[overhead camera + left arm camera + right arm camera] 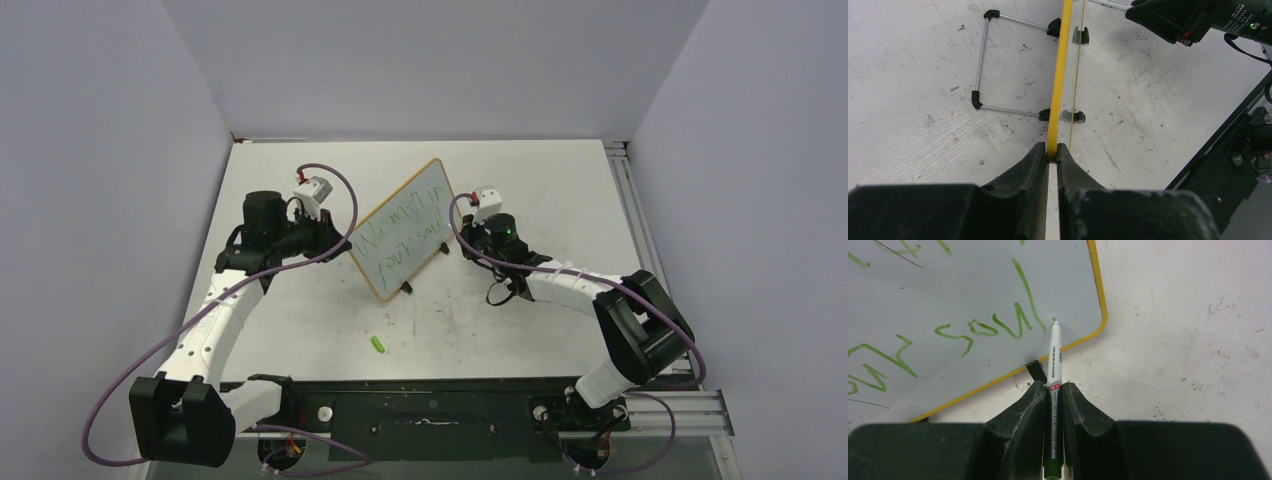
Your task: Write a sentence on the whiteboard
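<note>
The whiteboard stands tilted on its black feet mid-table, its yellow frame seen edge-on in the left wrist view. My left gripper is shut on the board's left edge. The sentence runs in green over two lines; its last word shows in the right wrist view. My right gripper is shut on a white marker. The marker's tip touches the board near its lower right corner, just after the last letter.
A green marker cap lies on the table in front of the board. The board's wire stand reaches out behind it. A black base bar runs along the near edge and a metal rail along the right side.
</note>
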`<action>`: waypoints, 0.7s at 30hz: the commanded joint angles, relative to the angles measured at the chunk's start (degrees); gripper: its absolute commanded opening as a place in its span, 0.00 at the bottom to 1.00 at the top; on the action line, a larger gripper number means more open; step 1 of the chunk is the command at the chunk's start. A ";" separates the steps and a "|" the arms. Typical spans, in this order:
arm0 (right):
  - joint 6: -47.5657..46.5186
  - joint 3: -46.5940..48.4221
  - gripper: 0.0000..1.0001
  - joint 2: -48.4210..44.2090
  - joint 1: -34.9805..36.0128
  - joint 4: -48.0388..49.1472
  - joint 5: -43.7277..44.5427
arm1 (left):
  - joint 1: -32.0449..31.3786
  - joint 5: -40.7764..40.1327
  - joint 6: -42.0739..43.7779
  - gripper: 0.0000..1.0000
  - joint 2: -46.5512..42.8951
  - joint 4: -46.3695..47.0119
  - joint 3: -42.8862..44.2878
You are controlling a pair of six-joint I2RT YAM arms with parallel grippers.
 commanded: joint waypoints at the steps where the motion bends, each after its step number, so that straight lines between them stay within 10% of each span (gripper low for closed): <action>1: 0.56 2.00 0.05 0.51 -0.44 3.90 -1.05 | 0.16 -0.95 1.98 0.00 0.07 -2.54 0.85; 14: -0.09 -0.23 0.05 -11.06 -0.31 -3.65 2.82 | 0.28 -2.26 1.89 0.02 -0.15 -2.77 1.09; 21: -0.33 -5.07 0.05 -21.54 -0.10 -4.34 6.86 | 0.26 -2.79 1.52 0.29 -1.01 -2.42 0.86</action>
